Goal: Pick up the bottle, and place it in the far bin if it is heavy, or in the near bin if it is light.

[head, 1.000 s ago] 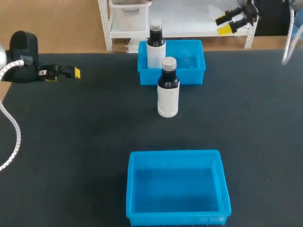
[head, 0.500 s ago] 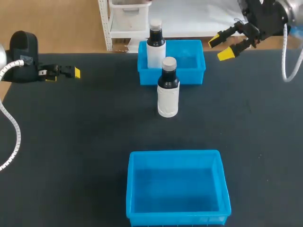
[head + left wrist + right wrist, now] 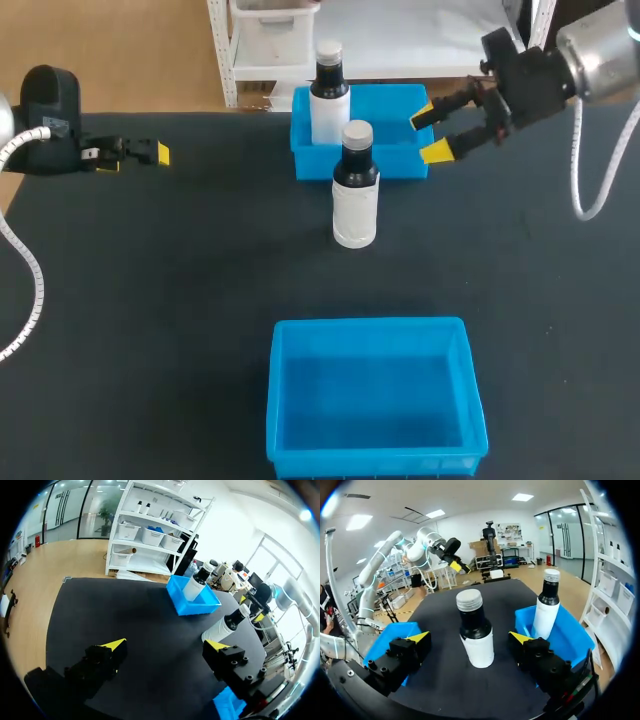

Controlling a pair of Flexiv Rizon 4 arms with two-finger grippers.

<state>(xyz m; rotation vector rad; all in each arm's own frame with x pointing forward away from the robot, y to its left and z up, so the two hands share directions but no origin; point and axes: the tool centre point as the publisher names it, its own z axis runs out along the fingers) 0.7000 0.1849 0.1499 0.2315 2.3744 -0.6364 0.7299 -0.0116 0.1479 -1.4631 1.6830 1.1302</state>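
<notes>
The right gripper point(image 3: 430, 133), upper right of centre in the head view, has its yellow-tipped fingers spread wide and holds nothing, near the right front corner of the far bin point(image 3: 310, 160). The white bottle point(image 3: 354, 190), black-necked and grey-capped, stands upright on the black table point(image 3: 150, 300) at the frame's centre, just in front of that bin (a similar second bottle point(image 3: 327, 95) stands inside it, at its left). The near bin point(image 3: 370, 326) sits at lower centre. The left gripper point(image 3: 150, 153), upper left, is likewise spread apart and empty.
</notes>
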